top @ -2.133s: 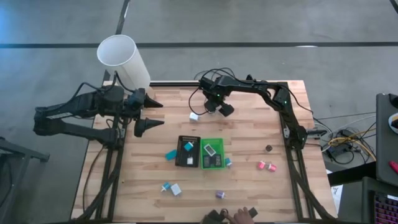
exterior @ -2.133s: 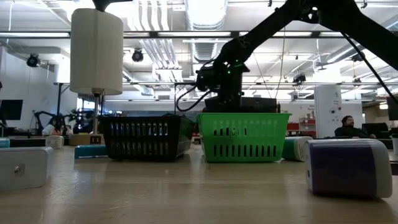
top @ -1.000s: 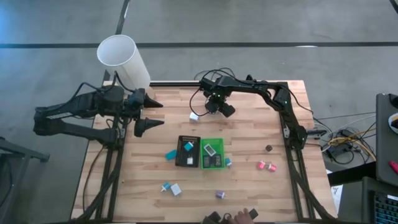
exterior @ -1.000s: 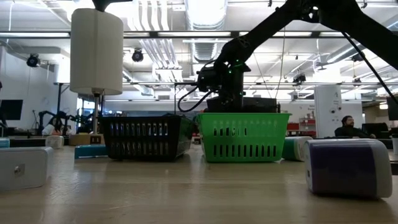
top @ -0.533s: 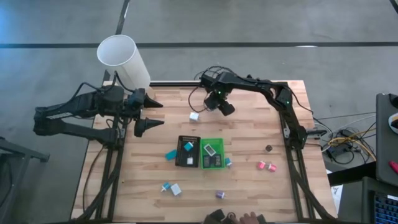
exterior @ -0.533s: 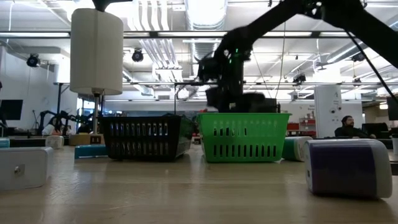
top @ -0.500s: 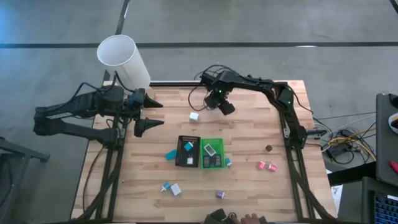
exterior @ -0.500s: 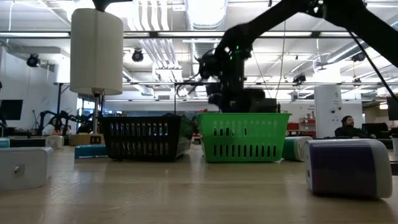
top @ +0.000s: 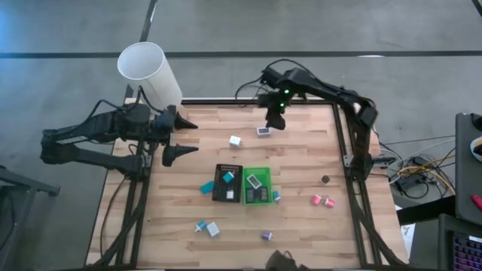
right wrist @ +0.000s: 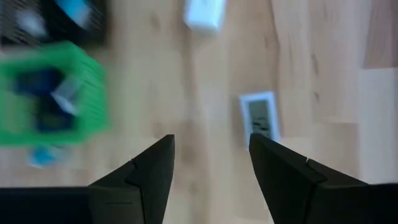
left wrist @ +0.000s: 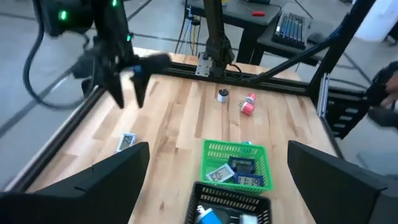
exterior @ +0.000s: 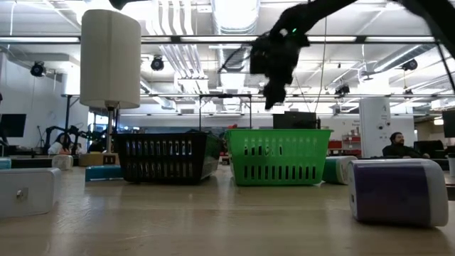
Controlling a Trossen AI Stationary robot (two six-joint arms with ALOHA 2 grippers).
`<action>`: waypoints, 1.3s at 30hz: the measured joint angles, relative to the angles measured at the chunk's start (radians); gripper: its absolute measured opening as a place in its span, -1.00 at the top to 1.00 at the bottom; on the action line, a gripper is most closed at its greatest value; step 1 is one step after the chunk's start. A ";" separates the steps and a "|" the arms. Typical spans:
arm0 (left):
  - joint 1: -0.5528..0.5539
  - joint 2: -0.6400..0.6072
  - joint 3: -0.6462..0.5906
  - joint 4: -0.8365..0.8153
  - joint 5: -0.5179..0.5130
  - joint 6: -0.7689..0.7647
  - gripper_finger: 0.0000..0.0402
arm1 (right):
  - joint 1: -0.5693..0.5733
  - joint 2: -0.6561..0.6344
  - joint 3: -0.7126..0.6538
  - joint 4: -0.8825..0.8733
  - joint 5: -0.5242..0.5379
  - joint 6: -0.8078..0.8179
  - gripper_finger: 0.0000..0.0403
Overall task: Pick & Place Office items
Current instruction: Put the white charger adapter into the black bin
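Note:
Small office items lie scattered on the wooden table (top: 301, 162). A white piece with a grey window (top: 262, 131) (right wrist: 261, 118) lies flat near the far edge, and a white block (top: 235, 141) lies to its left. My right gripper (top: 273, 120) (right wrist: 211, 165) hangs open above the windowed piece, clear of it, with nothing between its fingers. My left gripper (top: 183, 137) waits open at the table's left edge. Pink pieces (top: 322, 200), a black piece (top: 325, 179), a purple piece (top: 266, 235) and teal pieces (top: 206, 186) lie around the trays.
A black tray (top: 227, 183) and a green tray (top: 257, 185) stand side by side at mid-table, with pieces inside. A tall white cylinder (top: 149, 71) stands at the far left corner. The low view shows a purple-and-white block (exterior: 398, 188) close to the near edge.
My right gripper has risen from the table and moved toward the far right, and its wrist has rolled. The white windowed piece, which was under the gripper, now lies uncovered on the table.

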 joint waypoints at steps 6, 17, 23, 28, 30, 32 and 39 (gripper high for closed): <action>0.000 0.000 -0.010 0.001 0.000 0.101 -0.91 | -0.004 -0.203 -0.221 0.227 -0.049 0.187 -0.03; 0.000 0.006 -0.096 0.114 -0.007 0.205 -0.91 | 0.191 -0.697 -0.807 0.636 0.436 0.589 -0.03; -0.001 0.007 -0.194 0.268 0.096 0.179 -0.91 | 0.398 -0.910 -1.092 1.054 0.554 0.731 -0.03; -0.007 0.018 -0.315 0.470 0.252 0.100 -0.91 | 0.536 -0.982 -1.246 1.244 0.685 0.814 -0.03; -0.012 0.024 -0.370 0.578 0.313 0.079 -0.91 | 0.575 -0.983 -1.283 1.277 0.720 0.825 -0.03; -0.018 0.028 -0.427 0.690 0.358 0.060 -0.91 | 0.606 -0.972 -1.310 1.278 0.734 0.827 -0.03; -0.025 0.053 -0.570 1.024 0.318 -0.145 -0.91 | 0.672 -0.889 -1.338 1.439 0.736 0.736 -0.03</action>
